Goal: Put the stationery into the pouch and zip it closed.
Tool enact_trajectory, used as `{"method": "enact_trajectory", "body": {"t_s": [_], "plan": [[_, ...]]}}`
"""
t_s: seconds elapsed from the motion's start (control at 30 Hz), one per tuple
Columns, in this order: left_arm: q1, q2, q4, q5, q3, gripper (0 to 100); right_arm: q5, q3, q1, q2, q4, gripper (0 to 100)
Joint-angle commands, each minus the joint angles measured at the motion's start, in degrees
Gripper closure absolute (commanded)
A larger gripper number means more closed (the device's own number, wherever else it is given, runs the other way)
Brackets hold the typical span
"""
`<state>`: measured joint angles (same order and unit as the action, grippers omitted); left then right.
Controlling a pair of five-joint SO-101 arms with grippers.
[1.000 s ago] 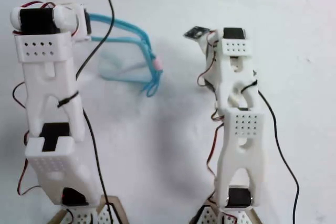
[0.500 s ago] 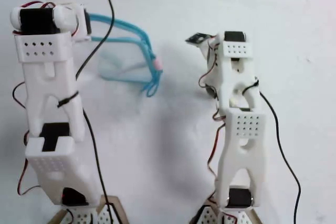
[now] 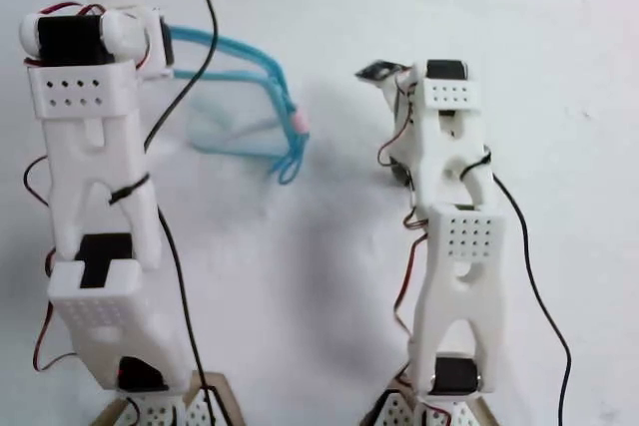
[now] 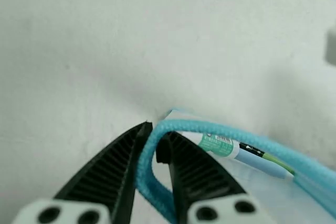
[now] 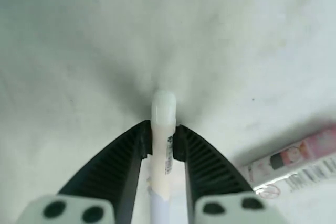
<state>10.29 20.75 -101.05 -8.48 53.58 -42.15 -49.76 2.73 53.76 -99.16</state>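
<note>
The white table carries both arms, which are cut off at the near edge of the high view. The left arm stretches far across the table, and its wrist hides its own fingertips from above. The right arm is folded and likewise covers what it holds.

The clear pouch, edged in blue, lies open beside the left arm's wrist, with part of it tucked out of sight under that wrist. The left gripper is clenched on the pouch's blue corded rim. Inside the pouch lies a green-labelled pen, its far end hidden behind the rim; its print is too small to read.

The right gripper is clamped on a white stick, whose rounded tip pokes past the fingertips close above the table. A dark line of print runs along its barrel, illegible. Near it on the table lies a pink stick, cut off at the picture's edge, bearing a small picture and a barcode.
</note>
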Motion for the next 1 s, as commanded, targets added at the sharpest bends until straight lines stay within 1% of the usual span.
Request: {"method": "enact_trajectory", "body": {"t_s": [0.0,0.1,0.2,0.33,0.47,0.63,0.73,0.83,0.9,0.97], "plan": [[0.1,0.0,-0.9,-0.4,0.0,98,3.2,-8.4,1.4,-5.8,-2.1,98.1],[0.1,0.0,-0.9,-0.4,0.0,98,7.4,-15.2,1.9,-9.1,-2.1,98.1],[0.0,0.1,-0.9,-0.4,0.0,98,13.6,-21.3,3.4,-12.9,-2.1,98.1],[0.0,0.2,-0.9,-0.4,0.0,98,26.3,-31.4,6.5,-17.6,-2.1,98.1],[-0.1,0.3,-0.9,-0.4,0.0,98,39.2,-45.6,9.0,-20.4,-0.2,98.1],[-0.1,0.3,-0.9,-0.4,0.0,98,51.2,-45.6,11.8,-30.3,5.4,98.1],[-0.1,0.4,-0.9,-0.4,0.0,98,52.7,-45.8,15.2,-35.7,8.7,98.1],[-0.1,0.4,-0.9,-0.4,-0.1,98,53.0,-45.8,18.6,-40.0,8.8,98.1],[-0.1,0.4,-0.9,-0.4,-0.1,98,53.1,-45.8,21.6,-42.7,8.0,98.1],[-0.1,0.4,-0.9,-0.4,-0.1,98,52.9,-45.7,25.1,-46.3,3.7,98.1]]}}
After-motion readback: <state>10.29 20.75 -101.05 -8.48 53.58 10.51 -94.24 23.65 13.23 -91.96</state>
